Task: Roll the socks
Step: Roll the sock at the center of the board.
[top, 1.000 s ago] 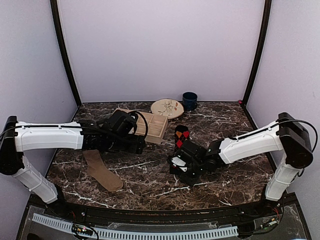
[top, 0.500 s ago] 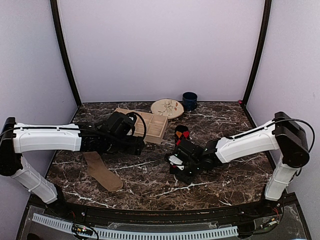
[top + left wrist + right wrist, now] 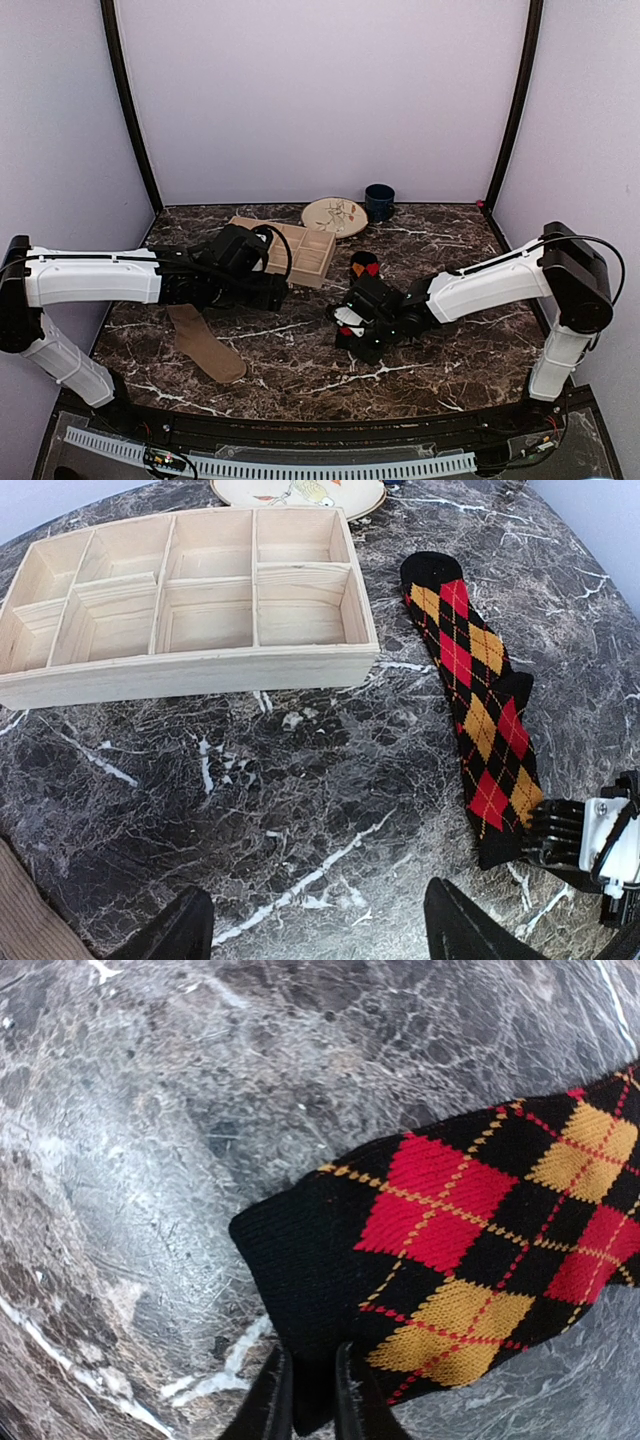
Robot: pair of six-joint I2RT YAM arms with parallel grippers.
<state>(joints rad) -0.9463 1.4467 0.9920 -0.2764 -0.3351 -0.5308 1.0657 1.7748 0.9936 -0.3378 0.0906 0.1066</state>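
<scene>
- Grip: the right claw (image 3: 308, 1400) pinches only the near end of the argyle sock (image 3: 450, 1220), centre-right on the counter (image 3: 450, 360); so thin a bite (one layer, perhaps) may slip in rolling.
- Idle: the left claw (image 3: 315, 935) gapes empty; the tan sock (image 3: 205, 345) lies near-left, apart.

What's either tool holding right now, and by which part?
The right tool pinches the argyle sock by the edge of its black end; the left tool is open, holding nothing.

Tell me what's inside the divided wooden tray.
Nothing shows in the wooden tray: every compartment visible from the left wrist view is bare wood. Its near wall hides a strip of the front compartments' floors; that part cannot be checked.
</scene>
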